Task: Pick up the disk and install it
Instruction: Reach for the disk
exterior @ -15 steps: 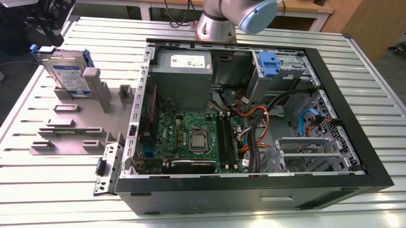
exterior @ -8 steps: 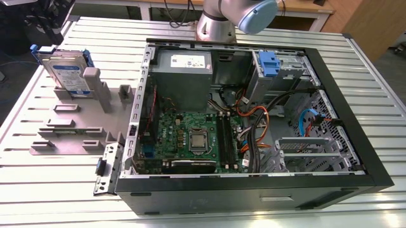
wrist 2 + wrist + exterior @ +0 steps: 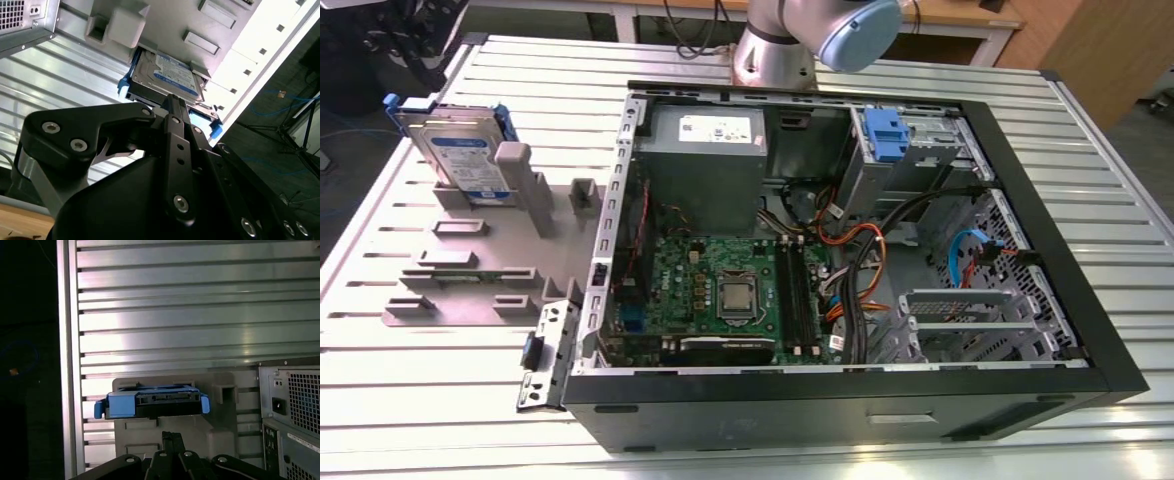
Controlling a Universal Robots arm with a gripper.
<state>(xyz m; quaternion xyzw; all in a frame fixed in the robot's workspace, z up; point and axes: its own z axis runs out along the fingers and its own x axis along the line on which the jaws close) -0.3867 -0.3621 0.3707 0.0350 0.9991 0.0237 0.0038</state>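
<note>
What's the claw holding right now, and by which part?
Nothing. The claw is shut and empty, clear of the disk, which stands on edge in its grey holder beside the open computer case.

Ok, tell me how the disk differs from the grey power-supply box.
The disk stands on edge in a grey holder outside the computer case; the power-supply box sits inside it. The disk is a thin slab with a blue frame; the power-supply box is bulkier, with no blue. The disk's label is blue and white; the box's sticker is white. Both are grey metal.
</note>
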